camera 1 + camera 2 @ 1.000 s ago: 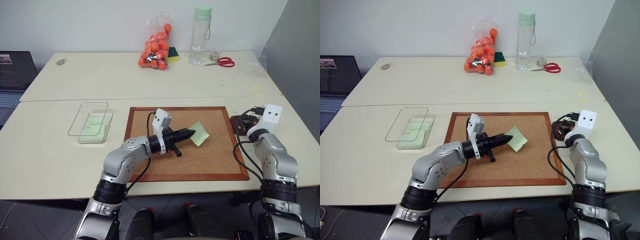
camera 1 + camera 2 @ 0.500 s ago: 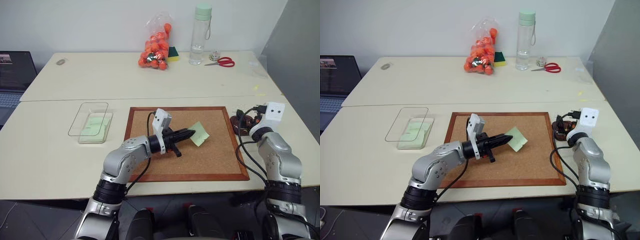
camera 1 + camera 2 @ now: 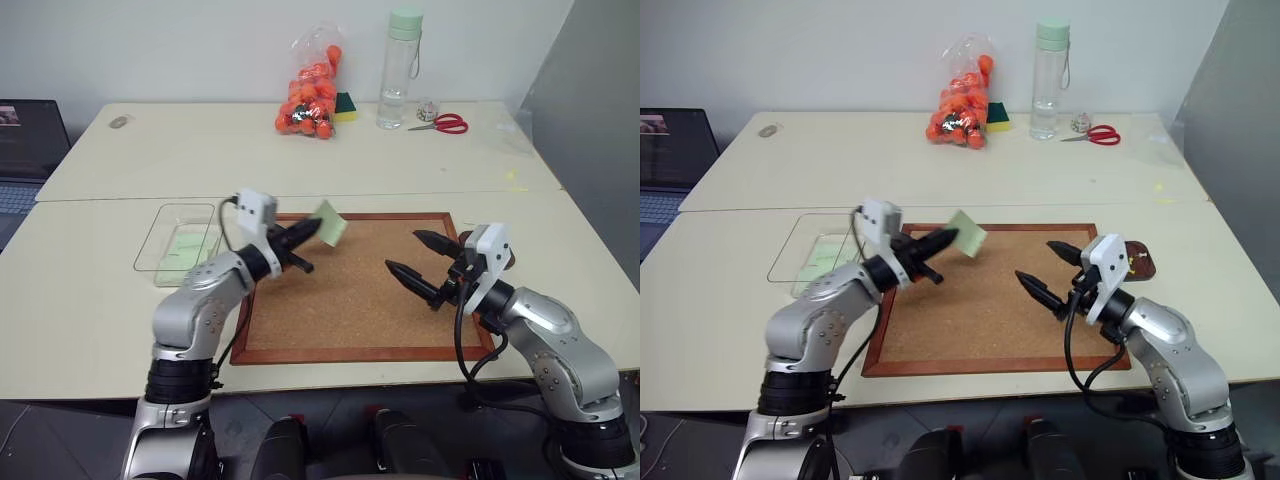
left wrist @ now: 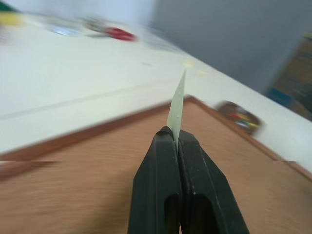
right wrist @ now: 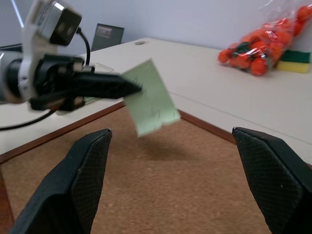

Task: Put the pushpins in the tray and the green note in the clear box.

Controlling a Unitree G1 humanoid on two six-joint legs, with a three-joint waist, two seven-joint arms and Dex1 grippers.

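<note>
My left gripper (image 3: 312, 229) is shut on one edge of the green note (image 3: 330, 225) and holds it in the air over the far left corner of the corkboard (image 3: 350, 300). In the right wrist view the green note (image 5: 150, 97) sticks out past the black fingertips. The clear box (image 3: 175, 222) lies on the table just left of the board, with pale green paper inside. My right gripper (image 3: 404, 252) hangs wide open over the board's right part, holding nothing. The dark tray (image 4: 239, 116) sits past the board's right edge with coloured pushpins (image 4: 242, 118) in it.
Along the far table stand a bag of orange balls (image 3: 312, 85), a green-and-yellow sponge (image 3: 347, 105), a clear bottle with a mint cap (image 3: 400, 70) and red scissors (image 3: 445, 124). A laptop (image 3: 20, 150) sits at the far left.
My left gripper has lifted the green note off the corkboard and carried it left toward the clear box. My right gripper has swung from the tray to over the board and opened wide.
</note>
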